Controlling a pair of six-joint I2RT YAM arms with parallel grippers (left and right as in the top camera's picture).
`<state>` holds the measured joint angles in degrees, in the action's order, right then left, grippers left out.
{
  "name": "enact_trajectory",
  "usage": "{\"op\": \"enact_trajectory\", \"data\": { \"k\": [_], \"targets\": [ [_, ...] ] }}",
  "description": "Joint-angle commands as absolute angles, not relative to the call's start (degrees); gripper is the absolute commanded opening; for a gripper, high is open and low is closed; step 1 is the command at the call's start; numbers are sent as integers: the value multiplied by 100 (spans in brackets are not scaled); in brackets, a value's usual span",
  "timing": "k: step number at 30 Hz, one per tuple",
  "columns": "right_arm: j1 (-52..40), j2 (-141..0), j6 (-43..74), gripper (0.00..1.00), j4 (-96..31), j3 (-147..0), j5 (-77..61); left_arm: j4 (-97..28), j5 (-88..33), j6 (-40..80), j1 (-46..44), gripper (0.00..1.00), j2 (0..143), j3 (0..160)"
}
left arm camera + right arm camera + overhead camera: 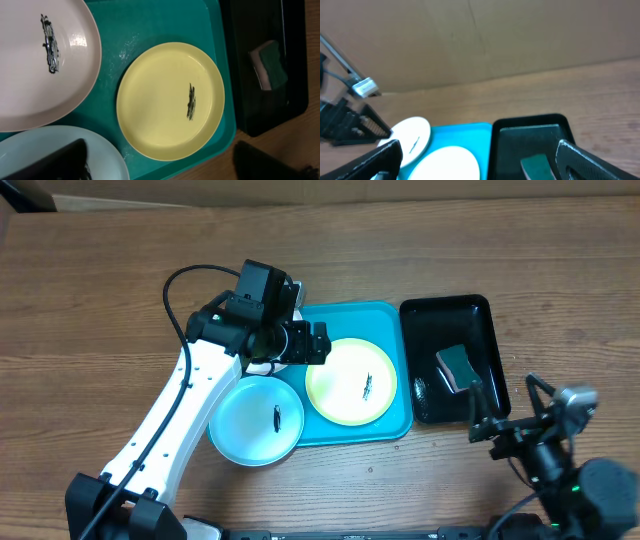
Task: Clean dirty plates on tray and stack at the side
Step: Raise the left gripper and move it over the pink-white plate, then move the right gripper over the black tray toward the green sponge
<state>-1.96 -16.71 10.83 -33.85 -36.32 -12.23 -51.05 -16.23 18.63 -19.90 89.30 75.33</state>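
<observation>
The left gripper [312, 343] hovers with its jaws spread wide and empty above the turquoise tray [385, 315], where a smeared yellow-green plate [350, 380] lies flat. A pale blue plate [255, 420] overhangs the tray's left rim beside a white plate [35, 60], both smeared. The right gripper [479, 145] hangs open near a black tray [450, 315] holding a sponge [458, 367].
</observation>
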Motion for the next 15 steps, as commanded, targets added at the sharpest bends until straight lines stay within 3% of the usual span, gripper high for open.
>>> {"op": "enact_trajectory", "data": {
  "k": [1, 7, 8, 9, 10, 11, 15],
  "targets": [
    [-185, -2958, 880, 100, -4453, -5148, -1258, -5094, -1483, 1802, -2027, 100, 8962, 7588],
    [-187, -5004, 880, 99, -6578, -7422, -2716, -5072, -1481, 1802, -2027, 100, 8962, 7588],
    [-187, -5264, 851, 70, -6742, -7634, -2882, -5072, -1481, 1800, -2027, 100, 8962, 7588],
    [-187, -5446, 871, 26, -6853, -7741, -2941, -5072, -1481, 1802, -2027, 100, 8962, 7588],
    [-187, -5601, 976, 11, -6954, -7778, -2965, -5074, -1481, 1802, -2027, 100, 8962, 7588],
    [-189, -5743, 1125, 4, -7065, -7762, -2965, -5074, -1481, 1802, -2027, 100, 8962, 7588],
    [-438, -6191, 1223, 4, -7428, -7531, -2869, -5074, -1481, 1802, -2027, 100, 8962, 7588]
  ]
}}
